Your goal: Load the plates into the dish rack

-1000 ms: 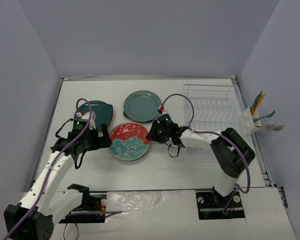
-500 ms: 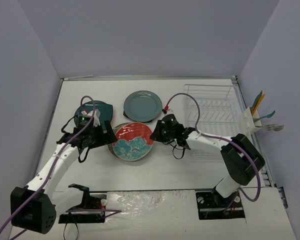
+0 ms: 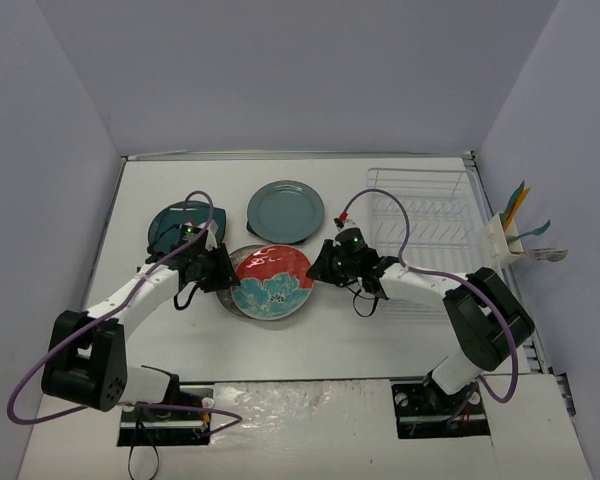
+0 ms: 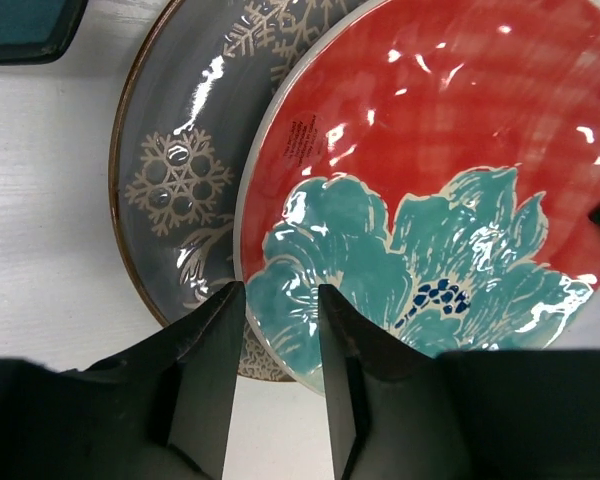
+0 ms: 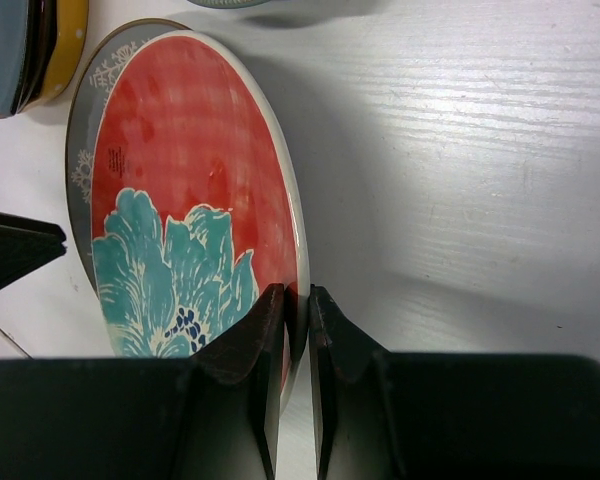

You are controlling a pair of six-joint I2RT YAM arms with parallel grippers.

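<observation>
While the right gripper (image 5: 295,300) stays clenched on the right rim of the red plate (image 3: 270,283), the left gripper (image 4: 280,300), newly swung in and narrowed, straddles its left edge, perhaps gripping; I cannot tell. The dish rack (image 3: 420,215) stands well apart, rightward

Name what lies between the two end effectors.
The red flowered plate, lying between the left end effector and right end effector, seen in the top view.

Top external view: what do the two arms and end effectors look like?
The left arm and right arm have white links and black joints, each trailed by a purple cable. The left end effector and right end effector are black, with a green light on each wrist.
</observation>
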